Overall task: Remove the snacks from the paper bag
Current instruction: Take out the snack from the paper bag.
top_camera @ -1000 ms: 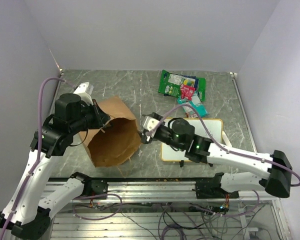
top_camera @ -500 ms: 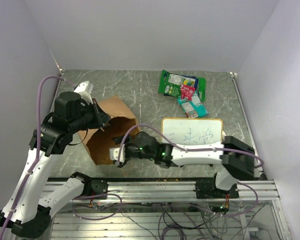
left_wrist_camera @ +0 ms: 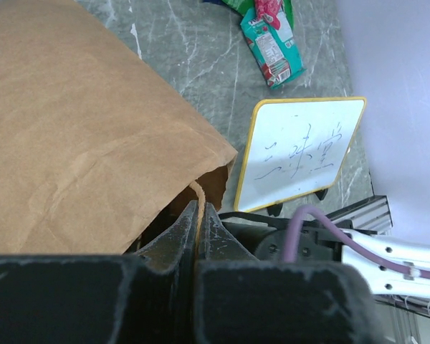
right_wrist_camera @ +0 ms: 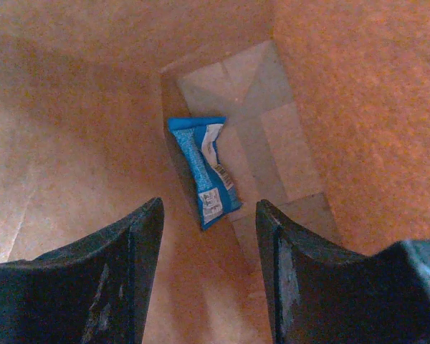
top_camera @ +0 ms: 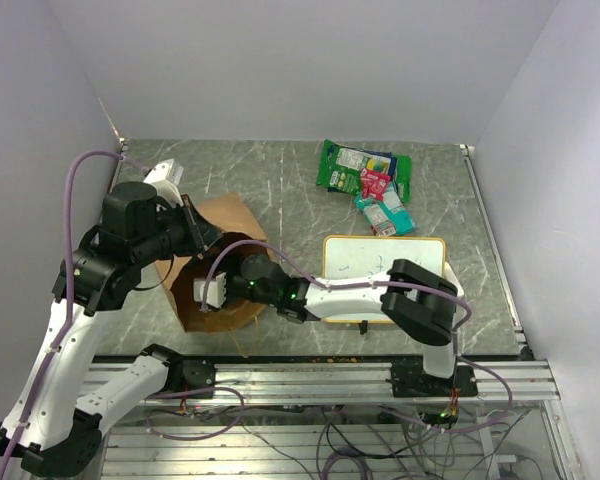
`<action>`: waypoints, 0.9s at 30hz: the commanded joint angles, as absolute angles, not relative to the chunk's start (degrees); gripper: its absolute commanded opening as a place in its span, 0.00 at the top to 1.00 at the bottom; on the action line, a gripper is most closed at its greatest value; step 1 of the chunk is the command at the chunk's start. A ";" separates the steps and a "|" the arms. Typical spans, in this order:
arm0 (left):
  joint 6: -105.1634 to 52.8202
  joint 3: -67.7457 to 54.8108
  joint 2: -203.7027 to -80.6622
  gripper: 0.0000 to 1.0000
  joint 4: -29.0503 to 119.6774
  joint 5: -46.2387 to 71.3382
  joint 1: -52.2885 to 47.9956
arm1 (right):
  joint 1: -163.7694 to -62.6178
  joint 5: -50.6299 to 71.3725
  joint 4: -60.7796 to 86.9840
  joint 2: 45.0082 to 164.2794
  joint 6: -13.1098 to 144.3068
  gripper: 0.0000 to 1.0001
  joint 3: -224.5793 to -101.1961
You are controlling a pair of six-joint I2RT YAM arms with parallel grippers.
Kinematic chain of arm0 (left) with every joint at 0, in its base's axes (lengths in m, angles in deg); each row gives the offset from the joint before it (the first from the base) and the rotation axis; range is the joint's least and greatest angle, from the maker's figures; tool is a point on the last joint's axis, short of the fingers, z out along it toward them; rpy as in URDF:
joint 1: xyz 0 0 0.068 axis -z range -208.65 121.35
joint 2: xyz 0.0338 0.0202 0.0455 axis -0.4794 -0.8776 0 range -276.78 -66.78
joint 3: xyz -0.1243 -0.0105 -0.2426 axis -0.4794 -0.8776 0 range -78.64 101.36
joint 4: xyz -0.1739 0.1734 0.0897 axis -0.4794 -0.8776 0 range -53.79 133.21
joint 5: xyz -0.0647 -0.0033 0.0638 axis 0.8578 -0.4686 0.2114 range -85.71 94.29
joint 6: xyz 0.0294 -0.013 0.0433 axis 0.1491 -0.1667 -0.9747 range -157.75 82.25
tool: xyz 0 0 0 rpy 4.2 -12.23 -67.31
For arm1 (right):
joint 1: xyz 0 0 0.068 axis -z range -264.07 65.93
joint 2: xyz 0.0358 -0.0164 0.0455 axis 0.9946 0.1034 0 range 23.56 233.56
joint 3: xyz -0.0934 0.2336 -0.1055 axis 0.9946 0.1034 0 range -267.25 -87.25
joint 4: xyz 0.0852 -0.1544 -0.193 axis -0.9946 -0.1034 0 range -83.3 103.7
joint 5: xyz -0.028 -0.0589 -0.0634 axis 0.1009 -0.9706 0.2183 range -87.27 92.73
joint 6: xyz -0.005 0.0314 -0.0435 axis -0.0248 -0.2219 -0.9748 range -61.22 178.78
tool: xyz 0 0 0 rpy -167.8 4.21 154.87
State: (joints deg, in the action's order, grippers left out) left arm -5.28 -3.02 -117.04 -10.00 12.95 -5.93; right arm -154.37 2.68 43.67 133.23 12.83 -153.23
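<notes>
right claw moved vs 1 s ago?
Yes. The right claw went left, away from the whiteboard, and now sits inside the paper bag mouth.

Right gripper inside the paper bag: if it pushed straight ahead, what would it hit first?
Most likely the blue packet lying at the bottom of the paper bag, straight ahead of the open right gripper. Nothing else shows in between, though depth is hard to judge.

Grey marbled table (top_camera: 280, 175), pale lilac walls (top_camera: 280, 60)
</notes>
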 commanded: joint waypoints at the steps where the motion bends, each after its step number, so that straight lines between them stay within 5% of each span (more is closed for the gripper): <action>1: -4.85 -0.77 -117.06 0.93 -9.76 15.51 -5.84 | -153.97 1.36 44.16 137.14 10.50 0.46 -156.16; 27: -6.55 2.84 -119.80 0.93 -11.60 20.19 -5.80 | -150.63 3.26 33.30 153.14 4.98 0.38 -175.61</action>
